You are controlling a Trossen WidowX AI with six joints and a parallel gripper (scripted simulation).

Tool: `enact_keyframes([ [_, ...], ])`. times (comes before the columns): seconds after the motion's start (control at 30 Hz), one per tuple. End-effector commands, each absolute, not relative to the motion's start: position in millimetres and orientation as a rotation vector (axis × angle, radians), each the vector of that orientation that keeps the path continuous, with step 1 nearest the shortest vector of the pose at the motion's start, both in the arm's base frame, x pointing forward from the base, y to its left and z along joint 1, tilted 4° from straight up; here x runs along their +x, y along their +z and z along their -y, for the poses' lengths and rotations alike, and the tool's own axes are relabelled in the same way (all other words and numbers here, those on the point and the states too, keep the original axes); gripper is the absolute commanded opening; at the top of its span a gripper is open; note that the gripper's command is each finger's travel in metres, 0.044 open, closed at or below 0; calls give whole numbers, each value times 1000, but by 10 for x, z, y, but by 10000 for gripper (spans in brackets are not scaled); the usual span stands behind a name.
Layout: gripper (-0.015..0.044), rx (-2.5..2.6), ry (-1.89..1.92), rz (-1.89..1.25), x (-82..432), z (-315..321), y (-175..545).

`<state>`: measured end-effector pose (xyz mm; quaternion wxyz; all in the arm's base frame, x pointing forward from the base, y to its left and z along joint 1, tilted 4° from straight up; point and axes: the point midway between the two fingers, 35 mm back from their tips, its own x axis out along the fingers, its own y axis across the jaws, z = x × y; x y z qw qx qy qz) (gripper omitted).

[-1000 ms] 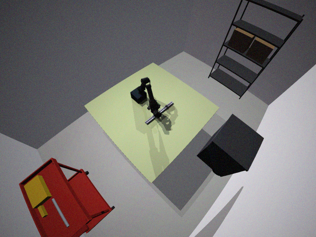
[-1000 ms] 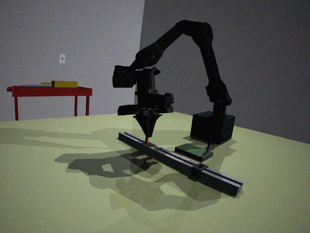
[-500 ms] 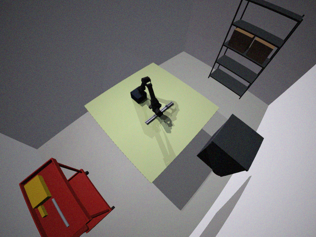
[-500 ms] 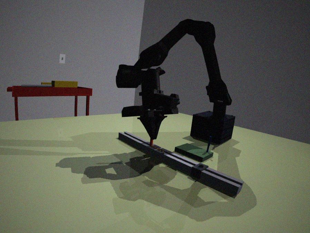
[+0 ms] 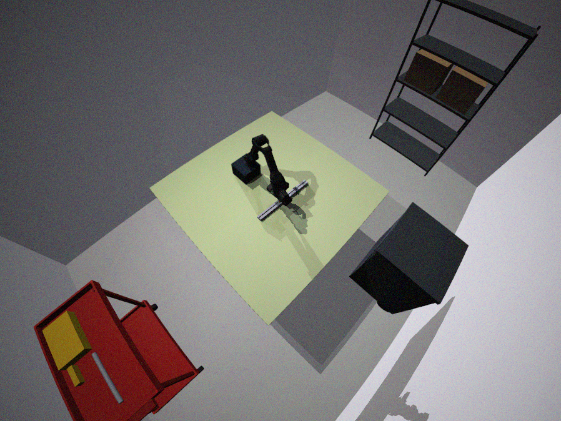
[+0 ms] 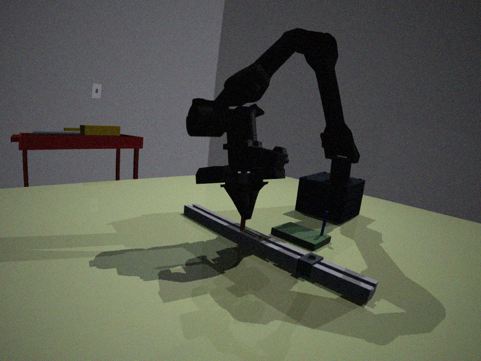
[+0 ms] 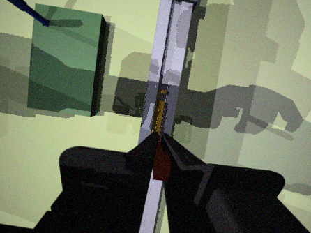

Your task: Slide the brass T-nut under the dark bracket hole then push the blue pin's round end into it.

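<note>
The fingers [image 6: 247, 217] are clamped on the upright orange handle [image 6: 243, 224] [image 7: 162, 162], directly above the aluminum rail [image 5: 270, 212] [image 6: 342, 283] [image 7: 149, 215], and the brass T-nut [image 6: 252, 233] [image 7: 159, 115] at its foot lies along the rail's slot, short of the dark bracket [image 6: 309, 259]. In the exterior view, the bracket sits on the rail to the right and nearer, well apart from the nut. The blue pin [image 6: 324, 223] [image 7: 29, 12] stands in the green tray [image 6: 297, 233] [image 7: 66, 61] on the desk [image 5: 217, 217] [image 6: 97, 330] [image 7: 28, 138], beyond the rail and apart from it.
</note>
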<state>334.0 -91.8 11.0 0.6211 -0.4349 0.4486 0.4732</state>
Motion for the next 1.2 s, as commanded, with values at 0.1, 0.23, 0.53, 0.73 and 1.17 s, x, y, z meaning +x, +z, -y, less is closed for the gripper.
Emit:
enact_keyframes([
  [0.1, -150, -992, 1094, -1031, 3339, 796, 94],
  [0.23, -150, -992, 1094, -1030, 3350, 734, 93],
  [0.53, -150, -991, 1094, -1029, 3377, 589, 92],
  [0.73, -150, -990, 1095, -1028, 3395, 489, 91],
  [1.17, -150, -989, 1095, -1026, 3436, 265, 90],
])
